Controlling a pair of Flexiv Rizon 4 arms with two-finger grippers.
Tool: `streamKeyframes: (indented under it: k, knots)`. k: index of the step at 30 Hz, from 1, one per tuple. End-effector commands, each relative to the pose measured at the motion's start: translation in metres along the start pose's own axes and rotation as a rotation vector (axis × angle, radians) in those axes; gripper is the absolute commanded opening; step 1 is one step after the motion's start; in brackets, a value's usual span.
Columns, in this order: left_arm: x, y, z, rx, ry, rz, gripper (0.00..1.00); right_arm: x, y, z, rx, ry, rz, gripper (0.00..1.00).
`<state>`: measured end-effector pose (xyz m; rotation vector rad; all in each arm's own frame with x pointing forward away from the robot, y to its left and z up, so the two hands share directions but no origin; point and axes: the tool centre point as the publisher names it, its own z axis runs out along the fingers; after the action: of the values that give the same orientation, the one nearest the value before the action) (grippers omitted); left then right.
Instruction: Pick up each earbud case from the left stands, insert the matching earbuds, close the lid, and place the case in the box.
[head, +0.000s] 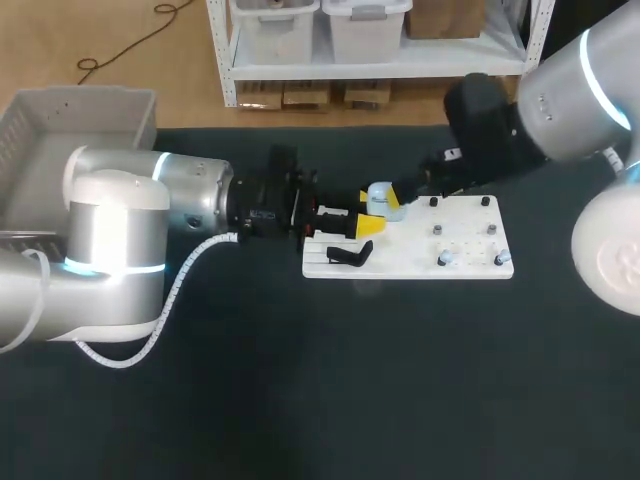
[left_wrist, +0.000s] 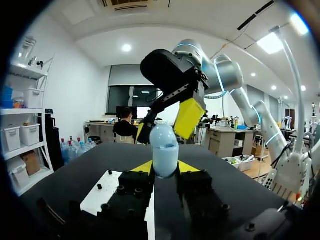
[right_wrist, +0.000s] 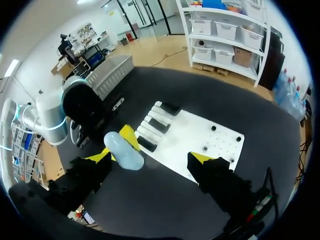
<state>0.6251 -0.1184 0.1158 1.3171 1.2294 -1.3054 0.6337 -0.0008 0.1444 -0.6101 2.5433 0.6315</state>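
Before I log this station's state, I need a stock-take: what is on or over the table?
earbud case: one, light blue, held above the board's left end.
board: one, white, on the table, right of middle.
pegs: several, small, on the board's right part.
black pieces: at least three, on the board's left end; I cannot tell what they are.
box: one, grey, at the far left corner.
table: one, dark.
left gripper: yellow tips, shut on the earbud case.
right gripper: yellow tips, open, close beside the earbud case, not holding it.
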Motion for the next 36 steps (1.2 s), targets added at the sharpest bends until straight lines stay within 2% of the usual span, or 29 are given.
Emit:
streamKeyframes:
  k: [1, 10, 16, 23, 28, 36]
  knots:
    - [0.001, 0.000, 0.000, 0.001, -0.003, 0.003, 0.00, -0.003, 0.001, -0.007, 0.025, -0.016, -0.005, 1.00]
    - [0.001, 0.000, 0.000, 0.001, -0.003, 0.003, 0.00, -0.013, 0.001, -0.023, 0.048, -0.047, -0.027, 1.00]
    - [0.001, 0.000, 0.000, 0.001, -0.003, 0.003, 0.00, -0.003, -0.017, -0.043, 0.096, -0.056, -0.017, 1.00]
    - [0.001, 0.000, 0.000, 0.001, -0.003, 0.003, 0.00, 0.021, -0.055, -0.066, 0.275, 0.052, -0.044, 1.00]
    - [0.001, 0.000, 0.000, 0.001, -0.003, 0.003, 0.00, 0.040, -0.079, -0.067, 0.393, 0.150, -0.061, 1.00]
    - [0.001, 0.000, 0.000, 0.001, -0.003, 0.003, 0.00, 0.067, -0.107, -0.052, 0.476, 0.295, -0.071, 1.00]
